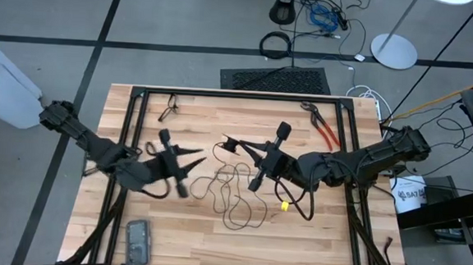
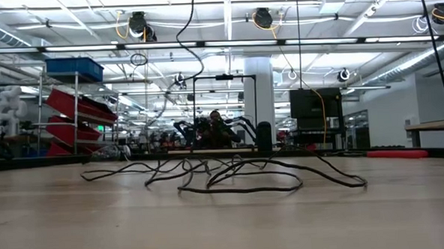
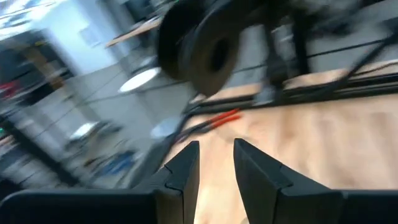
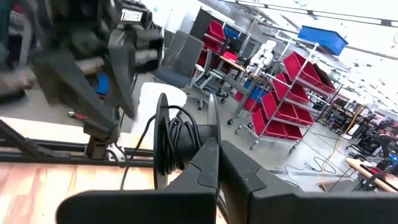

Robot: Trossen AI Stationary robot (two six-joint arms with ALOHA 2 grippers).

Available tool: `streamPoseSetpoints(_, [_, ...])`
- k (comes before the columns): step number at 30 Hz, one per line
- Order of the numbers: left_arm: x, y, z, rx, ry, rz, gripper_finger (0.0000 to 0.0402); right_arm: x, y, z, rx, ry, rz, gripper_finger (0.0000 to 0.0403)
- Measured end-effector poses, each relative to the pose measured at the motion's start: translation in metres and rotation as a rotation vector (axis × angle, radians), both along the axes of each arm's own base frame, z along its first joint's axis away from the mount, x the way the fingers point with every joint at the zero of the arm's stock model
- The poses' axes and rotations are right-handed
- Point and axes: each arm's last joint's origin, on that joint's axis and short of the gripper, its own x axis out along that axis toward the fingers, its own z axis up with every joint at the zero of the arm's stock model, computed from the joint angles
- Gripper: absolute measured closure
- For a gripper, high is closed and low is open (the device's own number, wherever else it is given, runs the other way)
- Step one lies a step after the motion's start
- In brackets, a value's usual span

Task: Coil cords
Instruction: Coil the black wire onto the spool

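The thin black cord lies in loose loops on the wooden table, also seen in the low view. One strand rises from them out of the picture's top. My right gripper is up over the table's middle, pointing level toward the left edge, shut on the rim of a small black spool wound with cord. My left gripper faces it from the left, a short way off. Its fingers stand a little apart with nothing showing between them. My right gripper pinches the rim of the cord's spool between its two shut fingers, coming level from the table's right side. The spool stands beside the fingertips, lifted clear of the table. The remaining cord trails down slack to the loops lying on the wood.
Red-handled pliers lie at the far right of the table, a small dark clip at the far left. A grey flat device is near the front left edge, a small yellow piece right of the cord. A black frame borders the table.
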Motion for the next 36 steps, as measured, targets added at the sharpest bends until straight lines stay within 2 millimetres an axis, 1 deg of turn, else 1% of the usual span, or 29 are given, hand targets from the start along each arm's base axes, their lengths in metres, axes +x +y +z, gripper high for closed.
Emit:
streamPoseSetpoints(2, [-0.005, -0.004, 0.006, -0.02, -0.024, -0.086, 0.0297, 0.0, 0.0, -0.001, -0.006, 0.009, 0.013, 0.0403])
streamPoseSetpoints(4, [-0.006, -0.008, 0.009, -0.024, -0.043, -0.14, 0.0297, 0.002, -0.001, -0.001, -0.003, 0.01, 0.061, 0.0403])
streamPoseSetpoints(7, [-0.005, -0.013, 0.009, 0.006, -0.041, -0.164, 0.0297, 0.004, 0.0, -0.001, 0.013, 0.002, 0.171, 0.0403])
streamPoseSetpoints(10, [0.001, -0.016, 0.004, 0.041, -0.012, -0.163, 0.0297, 0.005, -0.001, -0.001, 0.032, -0.006, 0.217, 0.0403])
streamPoseSetpoints(13, [0.004, -0.017, 0.003, 0.038, -0.024, -0.153, 0.0297, 0.005, -0.001, -0.001, 0.033, -0.006, 0.216, 0.0403])
streamPoseSetpoints(17, [0.004, -0.017, 0.005, 0.07, -0.022, -0.155, 0.0297, 0.005, -0.001, -0.001, 0.029, -0.005, 0.216, 0.0403])
streamPoseSetpoints(22, [-0.006, -0.021, 0.012, 0.059, -0.063, -0.14, 0.0297, 0.005, -0.001, -0.001, 0.021, -0.002, 0.216, 0.0403])
streamPoseSetpoints(25, [-0.006, -0.024, 0.014, 0.07, -0.075, -0.151, 0.0297, 0.005, -0.001, -0.001, 0.021, -0.002, 0.216, 0.0403])
streamPoseSetpoints(36, [0.009, -0.03, 0.012, 0.129, -0.104, -0.151, 0.0297, 0.005, 0.0, -0.001, 0.02, -0.001, 0.241, 0.0403])
